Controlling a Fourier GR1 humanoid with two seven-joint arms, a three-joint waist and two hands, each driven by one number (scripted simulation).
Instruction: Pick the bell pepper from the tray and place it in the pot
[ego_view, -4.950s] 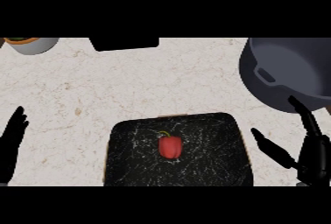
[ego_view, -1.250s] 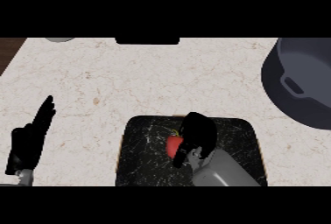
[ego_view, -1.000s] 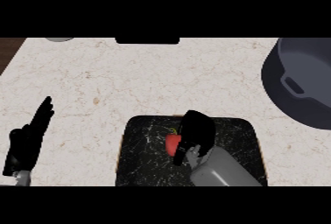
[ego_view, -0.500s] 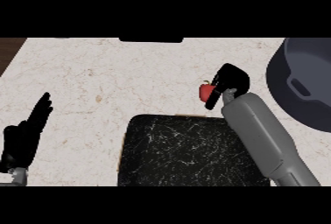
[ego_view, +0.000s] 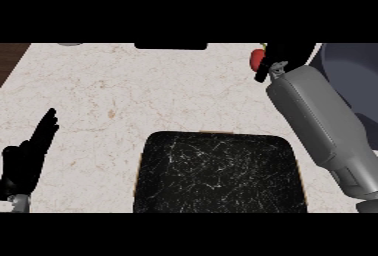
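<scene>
The red bell pepper (ego_view: 257, 58) is held up near the top of the head view, mostly hidden by my right hand (ego_view: 284, 56), whose fingers are curled round it. That hand sits just left of the dark grey pot (ego_view: 353, 75) at the right edge. The black speckled tray (ego_view: 218, 172) lies at the lower middle with nothing on it. My left hand (ego_view: 28, 157) rests open at the lower left, fingers pointing up.
The counter's top is pale speckled stone (ego_view: 125, 95). A dark slab (ego_view: 171, 46) lies at the far edge, with a small grey object (ego_view: 70, 44) at the top left. My grey right forearm (ego_view: 325, 130) crosses above the tray's right side.
My right hand closed on the pepper on the tray, lifted it off and carried it up and right, close to the pot. The left hand stayed resting.
</scene>
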